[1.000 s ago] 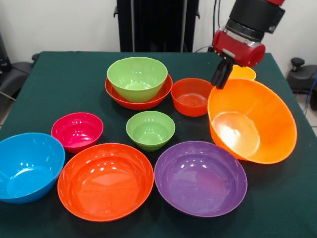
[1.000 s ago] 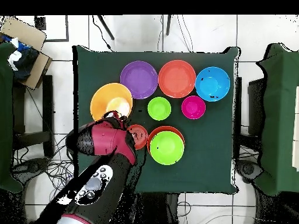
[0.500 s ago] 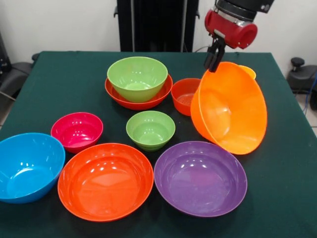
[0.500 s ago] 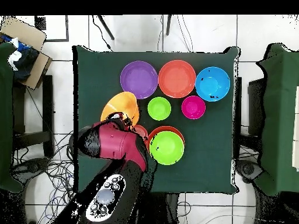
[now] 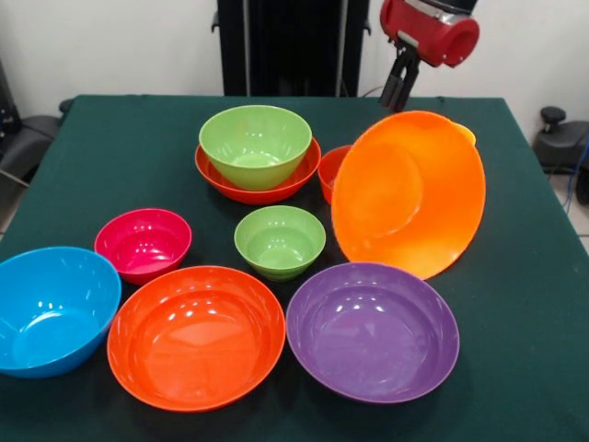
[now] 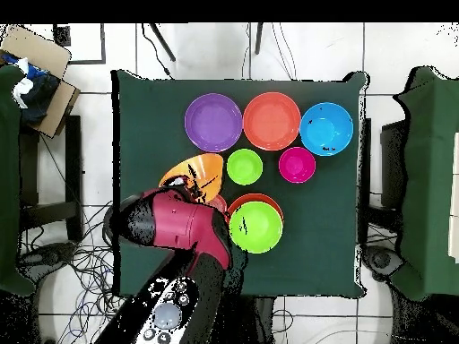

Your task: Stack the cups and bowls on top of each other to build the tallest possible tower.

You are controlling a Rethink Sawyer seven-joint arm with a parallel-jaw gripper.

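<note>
Eight bowls are seen on the green surface (image 5: 110,138), and a ninth is held aloft by the gripper (image 5: 401,87).

The large orange bowl (image 5: 409,193) is gripped at its upper rim by the closed gripper and is hung almost on edge, its opening turned toward the medium lime green bowl (image 5: 255,144). That lime green bowl is nested in the wide red-orange bowl (image 5: 262,189), forming the low tower, which is taken as the landmark. Beside the tower, a small red-orange bowl (image 5: 329,170) is half hidden behind the lifted bowl, and a yellow-orange cup (image 5: 465,134) is glimpsed past its rim. Nearer the camera than the tower, a small green bowl (image 5: 280,241) and a magenta bowl (image 5: 144,243) are set, and nearer still a blue bowl (image 5: 51,308), a big red-orange bowl (image 5: 196,336) and a purple bowl (image 5: 373,330).
</note>
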